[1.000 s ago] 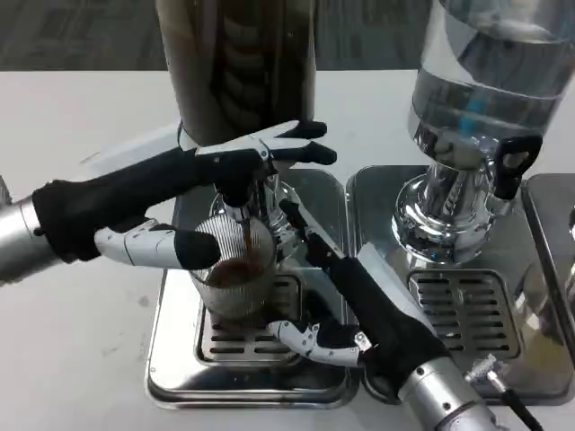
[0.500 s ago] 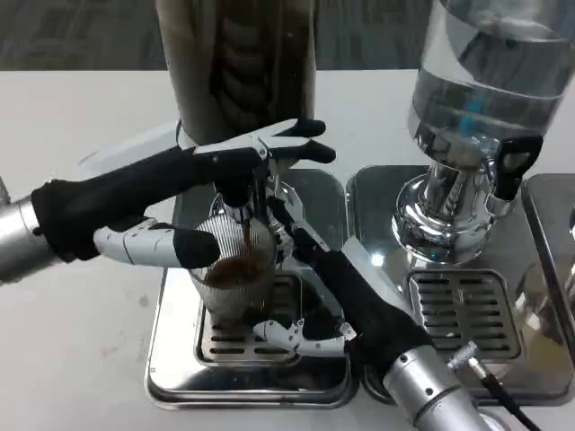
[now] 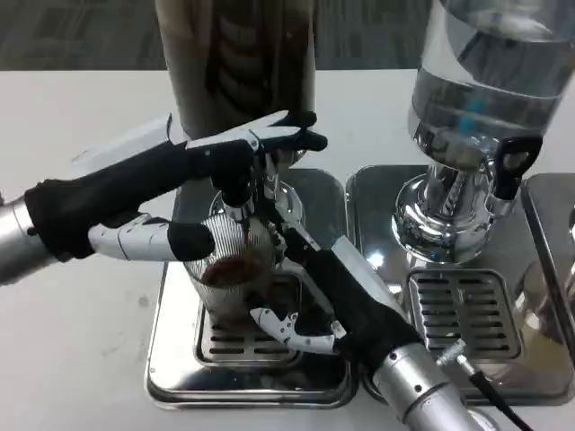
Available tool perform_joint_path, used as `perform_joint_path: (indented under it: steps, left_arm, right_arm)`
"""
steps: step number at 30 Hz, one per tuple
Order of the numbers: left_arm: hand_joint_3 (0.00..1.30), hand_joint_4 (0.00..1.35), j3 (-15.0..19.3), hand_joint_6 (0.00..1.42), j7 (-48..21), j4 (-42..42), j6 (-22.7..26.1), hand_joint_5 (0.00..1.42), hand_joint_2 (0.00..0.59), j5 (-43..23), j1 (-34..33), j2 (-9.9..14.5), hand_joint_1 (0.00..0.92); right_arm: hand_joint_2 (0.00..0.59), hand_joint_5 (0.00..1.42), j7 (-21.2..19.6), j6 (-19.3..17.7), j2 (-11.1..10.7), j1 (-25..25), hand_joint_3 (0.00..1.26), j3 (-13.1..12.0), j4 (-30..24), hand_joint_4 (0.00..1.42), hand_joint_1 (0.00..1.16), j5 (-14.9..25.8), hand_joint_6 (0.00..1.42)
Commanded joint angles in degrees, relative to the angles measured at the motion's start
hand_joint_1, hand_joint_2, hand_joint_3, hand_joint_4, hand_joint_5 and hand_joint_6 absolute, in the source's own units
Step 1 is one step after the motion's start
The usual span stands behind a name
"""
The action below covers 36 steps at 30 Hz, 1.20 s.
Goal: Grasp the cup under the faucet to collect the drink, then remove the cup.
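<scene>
cup filling under the dark dispenser's faucet

the clear cup (image 3: 230, 277) stands on the grated drip tray (image 3: 171, 359) right below the faucet (image 3: 241, 193) of the dark dispenser (image 3: 235, 63), and a thin brown stream runs into it; brown drink lies in the cup's lower part.

the right hand (image 3: 337, 301) reaches in from the tray's near right corner and closes in on the cup: its thumb reaches for the cup's near side low down, and its other fingers run up behind the cup's right side.

the left hand (image 3: 193, 193) comes in from the left of the faucet. its upper fingers lie over the tap lever, pressing on it, and its thumb stretches out beneath them, above the cup's left rim.

to the right of the dark dispenser stands a clear dispenser (image 3: 485, 99) with a black-handled tap, on its own drip tray.
</scene>
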Motion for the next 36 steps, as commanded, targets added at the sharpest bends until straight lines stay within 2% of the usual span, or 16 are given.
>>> perform_joint_path:
  steps: [1, 7, 9, 11, 13, 18, 24, 30, 36]
  left_arm:
    - [0.15, 0.00, 1.4, 0.05, 1.1, -0.4, -0.4, 0.08, 0.045, -0.6, 1.0, 0.6, 0.000]
    - [0.15, 0.00, 3.7, 0.06, 2.5, -0.3, -0.4, 0.09, 0.045, -0.8, 1.5, 0.6, 0.000]
    - [0.16, 0.01, 4.5, 0.07, 3.0, -0.2, -0.6, 0.10, 0.044, -1.0, 1.7, 0.5, 0.000]
    - [0.16, 0.03, 6.1, 0.07, 4.3, -0.3, -1.1, 0.11, 0.053, -1.3, 2.4, 0.3, 0.000]
    - [0.18, 0.06, 7.3, 0.08, 5.7, -0.4, -1.4, 0.14, 0.054, -1.3, 2.9, 0.2, 0.000]
    - [0.19, 0.09, 9.9, 0.10, 9.8, -0.2, -2.0, 0.17, 0.055, 0.5, 4.9, 0.8, 0.000]
    - [0.19, 0.10, 11.4, 0.10, 13.0, -0.1, -2.5, 0.17, 0.055, 2.4, 7.4, 2.1, 0.000]
    - [0.19, 0.10, 11.8, 0.11, 15.3, 0.7, -3.0, 0.17, 0.064, 4.8, 8.9, 3.5, 0.000]
    - [0.18, 0.10, 11.4, 0.11, 16.6, 1.8, -3.3, 0.17, 0.065, 5.9, 9.5, 3.9, 0.000]
  right_arm:
    - [0.009, 0.00, -0.6, -1.0, 0.5, -1.2, 0.02, 0.1, 0.5, 0.00, 1.16, 0.0, 0.07]
    - [0.000, 0.00, -0.8, -1.1, 1.2, -2.3, 0.02, 0.3, 1.2, 0.00, 1.15, -0.1, 0.07]
    - [0.000, 0.00, -0.8, -1.2, 1.3, -2.4, 0.02, 0.3, 1.4, 0.00, 1.11, -0.1, 0.07]
    - [0.037, 0.00, -0.6, -1.2, 1.3, -2.6, 0.03, 0.3, 1.7, 0.00, 0.99, 0.1, 0.07]
    - [0.042, 0.00, -0.5, -1.1, 1.2, -2.6, 0.03, 0.3, 1.7, 0.00, 0.87, 0.2, 0.07]
    - [0.071, 0.00, -0.8, -1.1, 1.4, -2.9, 0.03, 0.2, 2.1, 0.00, 0.79, 0.1, 0.08]
    - [0.086, 0.00, -1.0, -1.1, 1.7, -3.1, 0.02, 0.4, 2.6, 0.00, 0.77, 0.1, 0.08]
    - [0.138, 0.00, -1.4, -1.4, 1.9, -3.5, 0.01, 0.5, 3.0, 0.00, 0.86, 0.0, 0.07]
    - [0.145, 0.00, -1.5, -1.3, 2.0, -3.9, 0.01, 0.4, 3.4, 0.00, 0.86, 0.2, 0.07]
